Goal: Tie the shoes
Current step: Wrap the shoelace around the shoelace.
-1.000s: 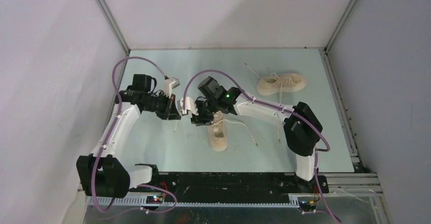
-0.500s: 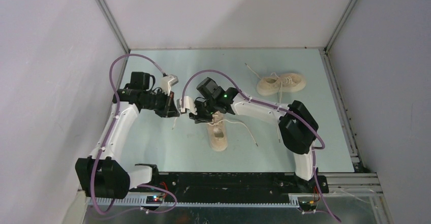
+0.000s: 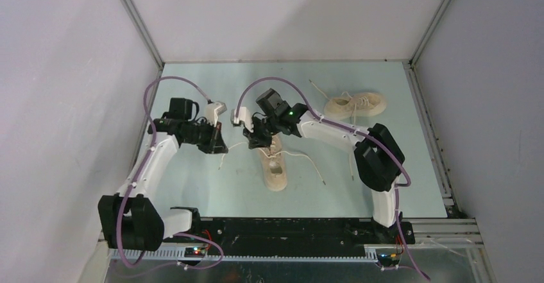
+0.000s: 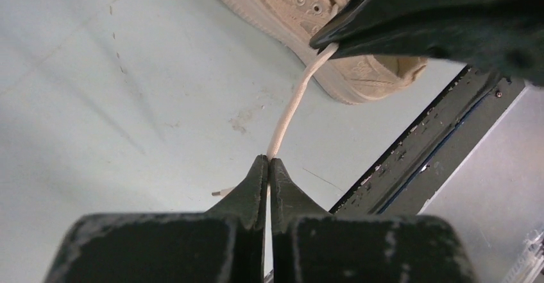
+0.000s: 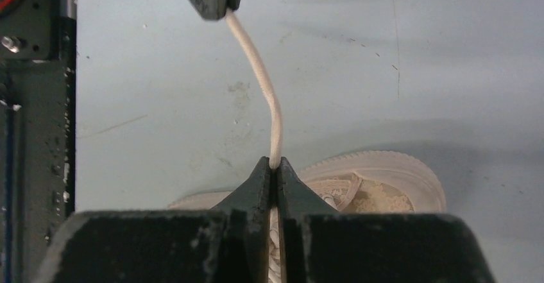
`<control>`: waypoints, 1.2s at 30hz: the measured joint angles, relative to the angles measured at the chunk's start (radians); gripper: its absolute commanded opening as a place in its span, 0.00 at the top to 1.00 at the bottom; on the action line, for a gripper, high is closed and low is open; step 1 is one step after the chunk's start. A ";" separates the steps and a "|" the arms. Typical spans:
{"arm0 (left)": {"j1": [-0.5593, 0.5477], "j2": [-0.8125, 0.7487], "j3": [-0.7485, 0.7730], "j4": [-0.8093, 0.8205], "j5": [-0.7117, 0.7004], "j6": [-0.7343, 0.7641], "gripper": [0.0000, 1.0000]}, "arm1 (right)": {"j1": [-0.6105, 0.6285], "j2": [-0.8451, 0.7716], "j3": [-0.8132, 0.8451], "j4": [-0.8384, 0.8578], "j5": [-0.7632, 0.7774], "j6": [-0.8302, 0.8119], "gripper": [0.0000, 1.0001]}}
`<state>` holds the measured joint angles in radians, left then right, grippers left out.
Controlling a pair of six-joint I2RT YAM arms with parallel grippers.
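Observation:
The near shoe (image 3: 276, 166) lies mid-table, heel toward the arms. One of its off-white laces (image 4: 295, 100) runs slightly slack between both grippers. My left gripper (image 4: 268, 162) is shut on that lace, with the short free end (image 4: 221, 193) sticking out beside its fingers. My right gripper (image 5: 274, 163) is shut on the same lace (image 5: 266, 97) just above the shoe (image 5: 391, 183). From above, the left gripper (image 3: 222, 147) and right gripper (image 3: 253, 143) sit close together at the shoe's toe. The second shoe (image 3: 355, 105) lies at the far right, laces loose.
The near shoe's other lace (image 3: 311, 163) trails right across the table. The black base rail (image 3: 289, 228) runs along the near edge, also seen as the rail (image 4: 423, 148). The enclosure walls stand on three sides, and the metal frame (image 3: 431, 129) borders the table's right edge.
My right gripper has closed on the lace that the left gripper holds and shifted slightly toward the far side. The left gripper stayed shut and barely moved.

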<state>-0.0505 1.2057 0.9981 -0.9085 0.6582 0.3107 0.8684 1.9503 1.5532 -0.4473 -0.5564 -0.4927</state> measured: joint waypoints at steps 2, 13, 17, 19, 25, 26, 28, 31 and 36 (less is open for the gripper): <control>0.000 0.000 -0.050 0.053 0.003 -0.024 1.00 | -0.013 0.000 0.002 0.014 -0.021 0.055 0.94; -0.124 0.023 -0.264 0.606 0.081 -0.298 0.98 | -0.099 0.000 -0.001 0.074 -0.115 0.337 0.95; -0.180 0.075 -0.275 0.755 0.097 -0.368 0.98 | -0.112 0.000 -0.010 0.095 -0.119 0.412 0.97; -0.194 0.103 -0.283 0.816 0.095 -0.398 0.97 | -0.119 0.000 -0.015 0.100 -0.109 0.436 0.99; -0.231 0.169 -0.312 0.959 0.088 -0.485 0.95 | -0.134 -0.010 -0.042 0.121 -0.046 0.514 1.00; -0.240 0.175 -0.316 0.976 0.089 -0.496 0.93 | -0.134 -0.016 -0.052 0.123 -0.032 0.529 1.00; -0.253 0.181 -0.323 0.999 0.088 -0.517 0.91 | -0.134 -0.032 -0.074 0.126 -0.008 0.558 1.00; -0.262 0.182 -0.339 1.044 0.094 -0.561 0.92 | -0.136 -0.056 -0.101 0.130 0.021 0.599 1.00; -0.269 0.182 -0.345 1.081 0.105 -0.599 0.99 | -0.152 -0.087 -0.125 0.132 0.034 0.647 0.88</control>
<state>-0.3195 1.3876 0.6533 0.1726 0.7631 -0.2882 0.7166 1.8637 1.4281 -0.3149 -0.5228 0.1543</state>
